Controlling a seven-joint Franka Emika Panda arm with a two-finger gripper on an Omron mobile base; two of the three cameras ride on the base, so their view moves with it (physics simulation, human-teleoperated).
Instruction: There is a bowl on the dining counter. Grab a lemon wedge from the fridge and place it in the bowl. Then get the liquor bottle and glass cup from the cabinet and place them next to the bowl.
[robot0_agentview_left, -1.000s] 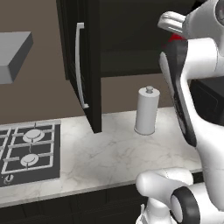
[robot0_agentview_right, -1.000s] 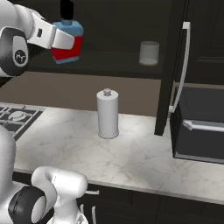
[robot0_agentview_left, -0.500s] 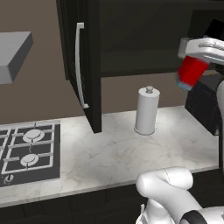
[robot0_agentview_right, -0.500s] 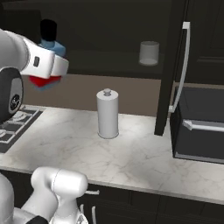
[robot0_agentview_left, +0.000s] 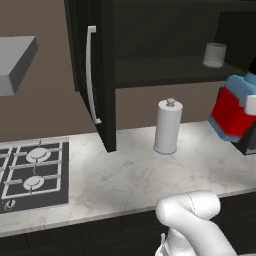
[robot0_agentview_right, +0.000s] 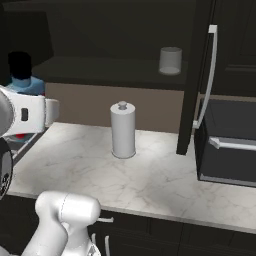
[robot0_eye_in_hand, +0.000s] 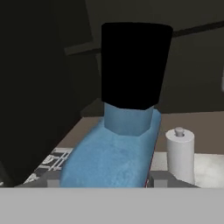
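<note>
You have the liquor bottle (robot0_agentview_left: 233, 112) in the tool (robot0_eye_in_hand: 105, 181), whose two tips sit clamped against the bottle's sides at the bottom of the hand view. The bottle hangs in the air, clear of the open cabinet (robot0_agentview_left: 100, 75) and in front of the middle of the marble worktop (robot0_agentview_left: 130, 180), tilted rather than upright.

To carry it well, keep the clamp firm and level the wrist before you travel, so that the squat body does not slip or swing. Draw it away from the open cabinet door with the silver bar handle (robot0_agentview_left: 90, 75), and steer wide of the white paper towel roll (robot0_agentview_left: 167, 126) standing on the worktop just beside your path. Judging by the task, this bottle goes next to the bowl on the dining counter, so a turn of the base is likely ahead.

The bottle is short and squarish, with a red body, light blue shoulders and a broad black cap (robot0_eye_in_hand: 134, 63). The glass cup (robot0_agentview_right: 170, 60) waits on the cabinet shelf, well apart from the bottle. A stove (robot0_agentview_left: 30, 175) lies at the worktop's left end.
</note>
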